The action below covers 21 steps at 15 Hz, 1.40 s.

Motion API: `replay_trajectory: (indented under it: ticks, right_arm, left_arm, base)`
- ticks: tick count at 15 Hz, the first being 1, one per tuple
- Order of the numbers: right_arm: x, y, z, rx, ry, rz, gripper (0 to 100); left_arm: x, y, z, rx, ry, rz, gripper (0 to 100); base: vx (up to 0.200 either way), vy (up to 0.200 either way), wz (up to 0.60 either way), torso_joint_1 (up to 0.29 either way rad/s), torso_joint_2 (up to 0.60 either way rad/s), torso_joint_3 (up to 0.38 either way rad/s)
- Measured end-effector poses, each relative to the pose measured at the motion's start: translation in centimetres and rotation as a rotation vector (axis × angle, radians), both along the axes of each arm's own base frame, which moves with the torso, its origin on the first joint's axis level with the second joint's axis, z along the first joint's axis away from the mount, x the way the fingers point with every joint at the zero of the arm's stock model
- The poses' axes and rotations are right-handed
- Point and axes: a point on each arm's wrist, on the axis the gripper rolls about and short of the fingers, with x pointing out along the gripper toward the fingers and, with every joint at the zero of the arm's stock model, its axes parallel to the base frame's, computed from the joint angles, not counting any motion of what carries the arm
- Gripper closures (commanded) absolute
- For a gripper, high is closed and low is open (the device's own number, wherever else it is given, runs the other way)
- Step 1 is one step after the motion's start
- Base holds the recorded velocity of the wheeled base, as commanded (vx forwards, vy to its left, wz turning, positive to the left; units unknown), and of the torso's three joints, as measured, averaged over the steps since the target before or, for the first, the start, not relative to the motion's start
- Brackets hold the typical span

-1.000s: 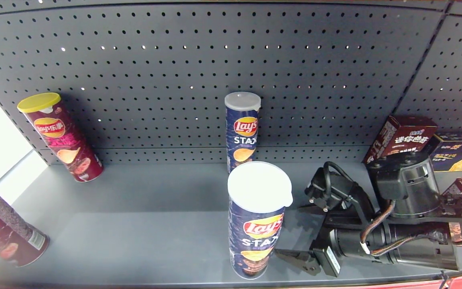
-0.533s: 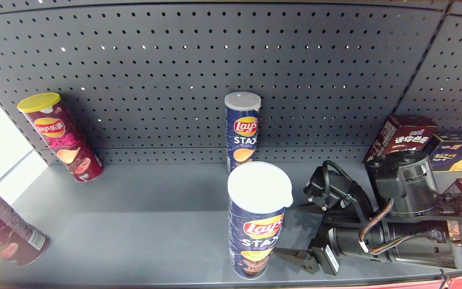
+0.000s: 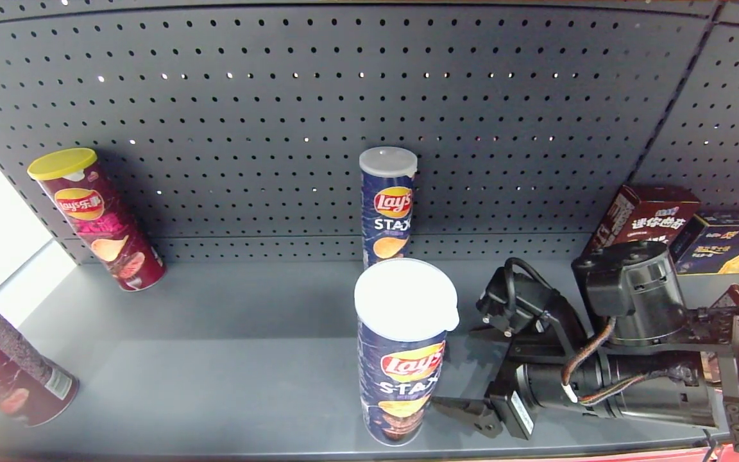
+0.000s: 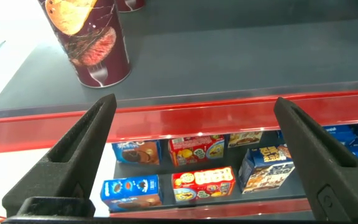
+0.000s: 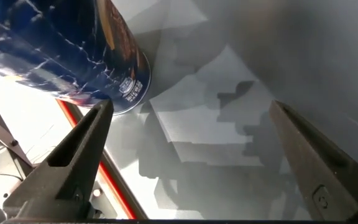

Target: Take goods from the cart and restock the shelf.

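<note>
Nudging front can (image 3: 401, 372) leftward on shelf (image 3: 215, 333), with right gripper (image 5: 191, 106) spread wide just beside it; best drawn straight back, level and slow, without clipping or toppling it.

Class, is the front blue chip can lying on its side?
No, the front blue chip can stands upright on the shelf.

Even, fairly bright light falls from above and in front onto the grey shelf (image 3: 215, 333). A blown-out white patch glares at the far left, and pinpoints of light shine through the holes of the pegboard (image 3: 280, 96). The maroon can (image 3: 97, 221) throws a soft shadow rightward onto that panel. Wide-angle distortion tilts the left-hand cans outward. Beside the near blue can (image 5: 42, 37), the shelf carries crisp, overlapping shadows and washed-out glare along its front edge.
</note>
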Motion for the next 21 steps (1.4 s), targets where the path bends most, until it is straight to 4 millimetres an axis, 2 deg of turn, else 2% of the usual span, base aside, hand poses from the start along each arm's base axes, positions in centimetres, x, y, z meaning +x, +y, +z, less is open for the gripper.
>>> replay_trajectory:
  ticks: [4, 6, 8, 10, 12, 14, 16, 18, 21]
  right_arm:
    - [0.0, -0.3, -0.1, -0.003, 0.004, -0.009, 0]
    - [0.2, -1.4, 0.6, 0.015, -0.013, -0.046, 0]
    - [0.4, -3.7, 2.2, 0.058, -0.062, -0.122, 0]
    - [0.6, -6.4, 5.0, 0.123, -0.151, -0.216, 0]
    - [-0.3, -9.7, 8.2, 0.189, -0.269, -0.326, 0]
    - [-2.5, -12.6, 10.6, 0.238, -0.383, -0.421, 0]
    - [-5.6, -14.9, 11.4, 0.259, -0.470, -0.513, 0]
    - [-9.3, -16.3, 10.1, 0.263, -0.516, -0.575, 0]
    - [-14.7, -17.9, 5.7, 0.259, -0.552, -0.663, 0]
  left_arm:
    - [0.0, 0.0, 0.0, -0.005, 0.000, 0.002, 0]
    - [0.0, 0.0, 0.0, -0.005, 0.000, 0.002, 0]
    - [0.0, 0.0, 0.0, -0.004, 0.000, 0.002, 0]
    - [0.0, 0.0, 0.0, -0.003, 0.001, 0.001, 0]
    - [0.0, 0.0, 0.0, -0.003, 0.000, -0.001, 0]
    - [0.0, 0.0, 0.0, -0.003, 0.001, -0.001, 0]
    - [0.0, 0.0, 0.0, -0.002, 0.001, -0.002, 0]
    - [0.0, 0.0, 0.0, -0.001, 0.001, -0.002, 0]
    - [0.0, 0.0, 0.0, 0.000, 0.001, -0.002, 0]
  base:
    - [0.000, 0.000, 0.00, 0.000, 0.00, 0.000]
    - [0.000, 0.000, 0.00, 0.000, 0.00, 0.000]
    - [0.000, 0.000, 0.00, 0.000, 0.00, 0.000]
    - [0.000, 0.000, 0.00, 0.000, 0.00, 0.000]
    - [0.000, 0.000, 0.00, 0.000, 0.00, 0.000]
    - [0.000, 0.000, 0.00, 0.000, 0.00, 0.000]
    - [0.000, 0.000, 0.00, 0.000, 0.00, 0.000]
    - [0.000, 0.000, 0.00, 0.000, 0.00, 0.000]
    - [0.000, 0.000, 0.00, 0.000, 0.00, 0.000]
